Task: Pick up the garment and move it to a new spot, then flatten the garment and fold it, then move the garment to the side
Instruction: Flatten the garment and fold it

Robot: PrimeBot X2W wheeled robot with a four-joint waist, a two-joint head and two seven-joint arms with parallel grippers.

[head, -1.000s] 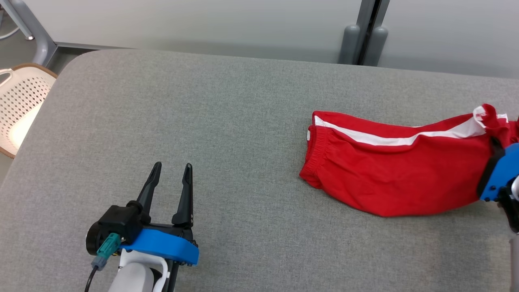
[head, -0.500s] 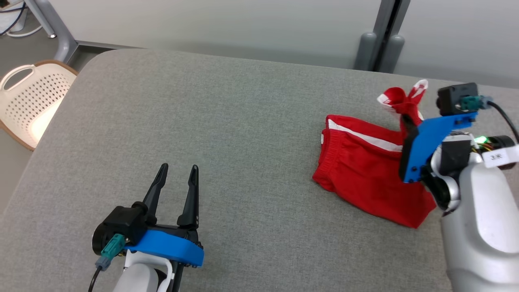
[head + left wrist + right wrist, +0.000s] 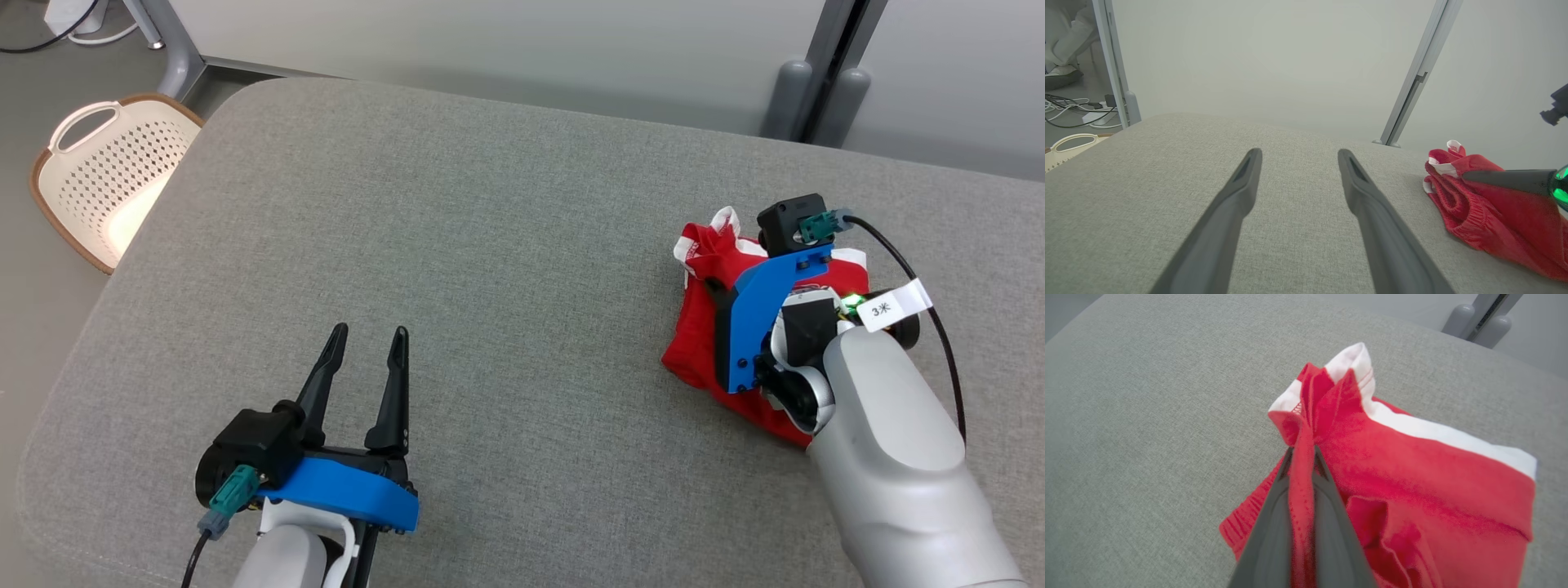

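1. Garment [image 3: 692,347]: I see a pair of red shorts in a soft knit, being folded over on itself on the right part of the grey cloth-covered table [image 3: 457,245], directly under my right arm.
2. White stripe [image 3: 1437,435]: a broad white band runs along one side of the red cloth. It ends at a white-edged leg opening [image 3: 1351,359], which is puckered and stands up at the top of the shorts.
3. Waistband [image 3: 1240,524]: the gathered, ribbed elastic edge lies at the side of the shorts that faces the middle of the table. The left wrist view shows it as rolled folds resting on the surface.
4. Right gripper [image 3: 1302,453]: the two dark fingers are clamped on a narrow ridge of red cloth just below the puckered opening. The pinched fold runs down between them. The rest of the shorts sags in loose folds beneath, and the lower part touches the table.
5. Left gripper [image 3: 369,331]: the fingers are spread with nothing between them, over bare table and well apart from the shorts.
6. Basket [image 3: 106,175]: a white perforated basket with a brown rim stands on the floor off the table's left edge.
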